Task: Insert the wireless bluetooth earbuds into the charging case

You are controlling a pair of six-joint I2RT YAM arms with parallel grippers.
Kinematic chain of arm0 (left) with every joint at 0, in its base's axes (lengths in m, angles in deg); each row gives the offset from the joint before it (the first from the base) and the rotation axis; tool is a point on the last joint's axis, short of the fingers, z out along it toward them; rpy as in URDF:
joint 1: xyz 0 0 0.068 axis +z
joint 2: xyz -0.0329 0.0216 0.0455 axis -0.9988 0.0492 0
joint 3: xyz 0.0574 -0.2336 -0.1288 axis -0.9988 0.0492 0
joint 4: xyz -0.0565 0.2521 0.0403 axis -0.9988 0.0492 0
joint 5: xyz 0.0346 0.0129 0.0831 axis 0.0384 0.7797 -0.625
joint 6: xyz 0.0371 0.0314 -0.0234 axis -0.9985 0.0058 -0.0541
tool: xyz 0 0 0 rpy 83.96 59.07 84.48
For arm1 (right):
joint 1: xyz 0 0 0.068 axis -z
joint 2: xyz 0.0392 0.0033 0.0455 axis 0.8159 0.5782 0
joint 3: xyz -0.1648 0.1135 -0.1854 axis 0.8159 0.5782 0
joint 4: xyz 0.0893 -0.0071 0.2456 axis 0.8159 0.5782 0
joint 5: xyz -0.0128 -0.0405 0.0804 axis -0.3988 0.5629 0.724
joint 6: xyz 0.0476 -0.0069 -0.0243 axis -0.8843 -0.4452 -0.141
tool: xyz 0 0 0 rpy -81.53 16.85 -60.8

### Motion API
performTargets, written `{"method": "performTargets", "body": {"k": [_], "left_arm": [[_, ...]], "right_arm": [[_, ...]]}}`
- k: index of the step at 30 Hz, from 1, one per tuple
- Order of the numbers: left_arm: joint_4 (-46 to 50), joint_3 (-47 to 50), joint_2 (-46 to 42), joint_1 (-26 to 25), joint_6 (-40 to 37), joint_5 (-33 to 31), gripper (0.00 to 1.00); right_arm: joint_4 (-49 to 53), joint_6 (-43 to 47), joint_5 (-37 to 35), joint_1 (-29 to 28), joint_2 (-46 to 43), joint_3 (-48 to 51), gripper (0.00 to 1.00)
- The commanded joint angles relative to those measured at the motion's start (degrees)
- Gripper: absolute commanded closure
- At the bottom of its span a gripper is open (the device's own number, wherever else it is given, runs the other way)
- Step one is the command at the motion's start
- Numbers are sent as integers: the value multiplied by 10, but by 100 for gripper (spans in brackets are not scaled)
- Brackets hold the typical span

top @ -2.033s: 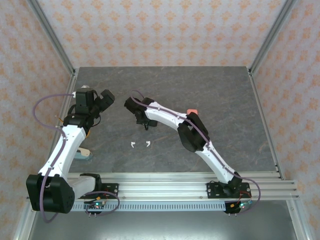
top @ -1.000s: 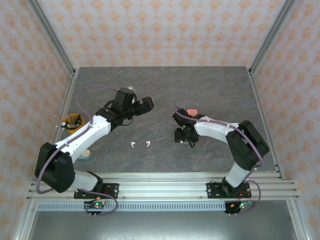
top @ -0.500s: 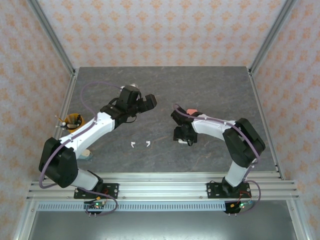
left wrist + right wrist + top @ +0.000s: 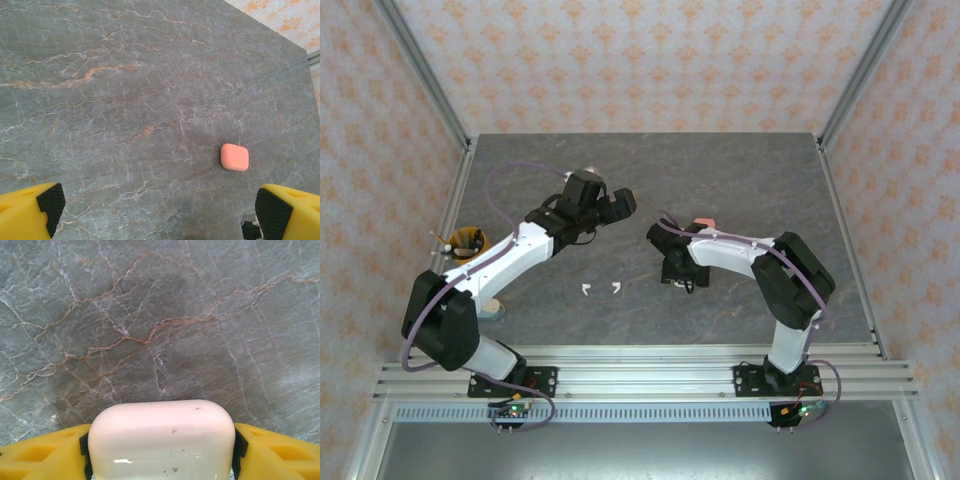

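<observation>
Two white earbuds [image 4: 587,290] [image 4: 617,289] lie side by side on the grey table, near the middle front. My right gripper [image 4: 680,276] hangs just right of them and is part open around a white charging case [image 4: 161,440], which sits between its yellow fingers [image 4: 272,450]. A coral-pink case [image 4: 234,157], closed, lies flat on the table; in the top view this pink case [image 4: 704,222] peeks out behind my right forearm. My left gripper [image 4: 617,205] hovers open above the table's middle, its fingers [image 4: 30,212] wide apart with nothing between them.
A yellow cup [image 4: 467,240] with small items stands at the table's left edge. A small pale object [image 4: 492,309] lies by the left arm's base. The metal frame rail [image 4: 640,362] runs along the near edge.
My right gripper has moved to the right, to the white case, its elbow folding in. The left gripper edged slightly right and stays open.
</observation>
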Motion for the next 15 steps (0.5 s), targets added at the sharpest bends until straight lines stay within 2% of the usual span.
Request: {"method": "performTargets", "body": {"k": [1,15], "left_arm": [[1,-14,3,-6,0,-16,0],[-17,17,-10,-6,6,-4,0]], "right_arm": [[27,-19,-9,-6,24,3,30],[-16,-46,23,15,14,47,33]]}}
